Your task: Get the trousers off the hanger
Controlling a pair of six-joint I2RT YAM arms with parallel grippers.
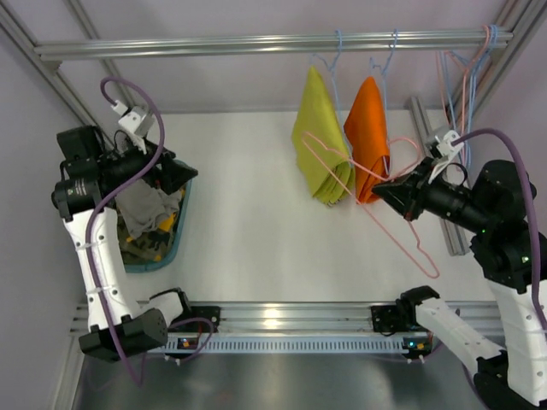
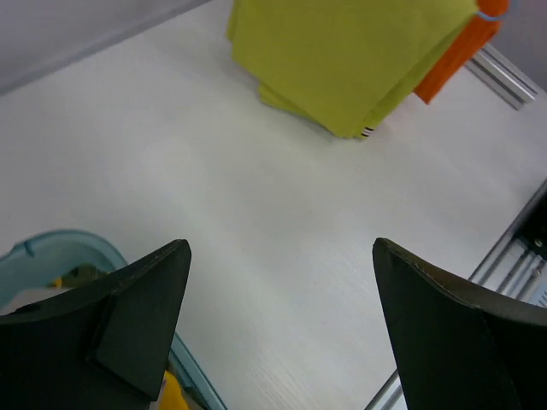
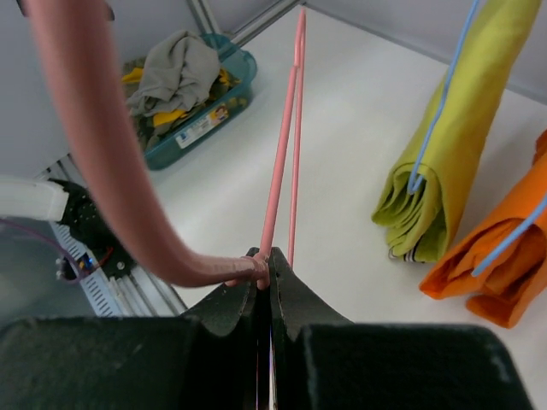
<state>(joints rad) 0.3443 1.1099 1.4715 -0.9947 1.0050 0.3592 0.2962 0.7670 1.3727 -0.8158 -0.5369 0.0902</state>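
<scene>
Two pairs lie heaped in the teal basket (image 1: 179,231), grey trousers (image 1: 147,207) over camouflage trousers (image 1: 142,247). It is evidently the drop spot, since the left claw (image 2: 280,256) hangs above it, jaws wide apart and empty. The right claw (image 3: 269,256) is clamped on the bare pink hanger (image 3: 279,162), steadying it.

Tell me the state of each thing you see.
Left claw: open.
Right claw: shut on pink wire hanger.
Pale grey cloth trousers: crumpled in teal plastic bin.
Camouflage-print trousers: in bin, partly covered.
Yellow-green folded cloth: hanging from metal rail.
Orange folded cloth: hanging too.
</scene>
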